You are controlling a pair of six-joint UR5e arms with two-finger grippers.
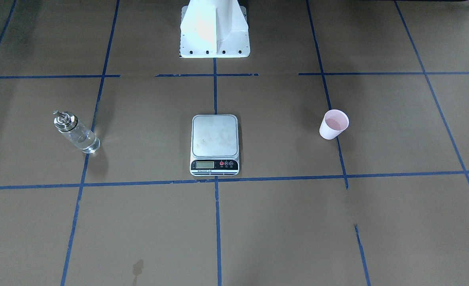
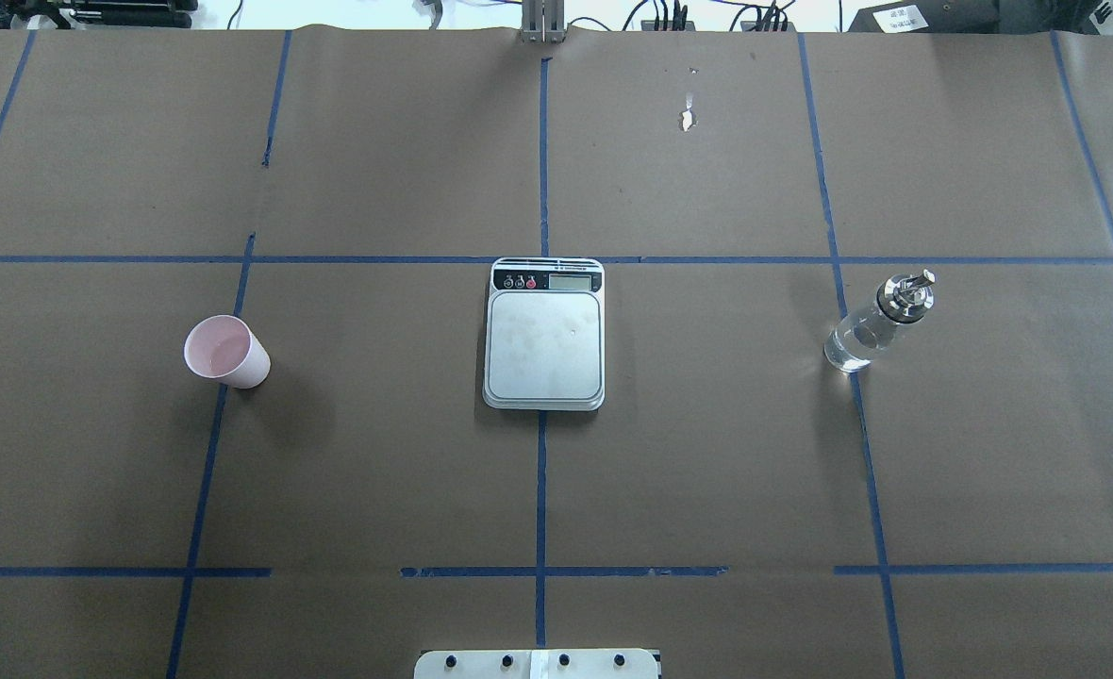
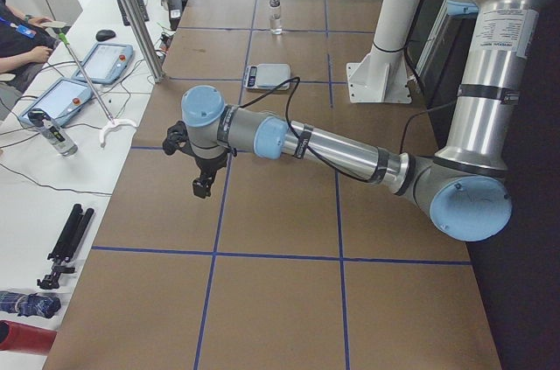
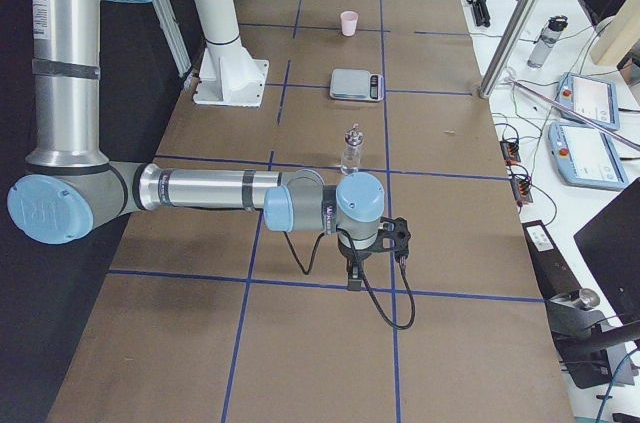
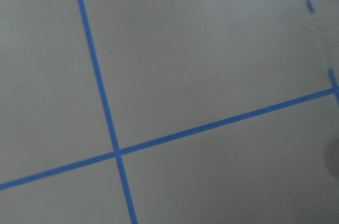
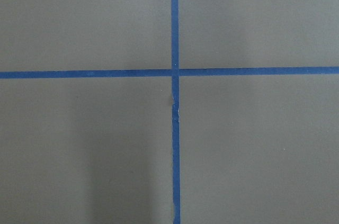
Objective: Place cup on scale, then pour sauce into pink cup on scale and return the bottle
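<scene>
Brown-papered table (image 2: 377,453), gridded with blue tape (image 2: 540,490). Left arm (image 3: 332,147) stretched low over the table's left end, right arm (image 4: 210,188) likewise over the right end, both well apart from the task's things. White base (image 1: 214,31) at the robot's edge, in line with the scale. Left gripper (image 3: 201,188) and right gripper (image 4: 354,281) pointing down above bare paper; apart or together, cannot tell. Scale (image 2: 544,335) flat at mid-table, silver platform, black display strip on the side away from the robot. Bottle (image 2: 872,325) upright on the robot's right, clear glass, silver collar and spout. Cup (image 2: 226,352) upright on the robot's left, pale pink, on a tape line, well apart from the scale.
</scene>
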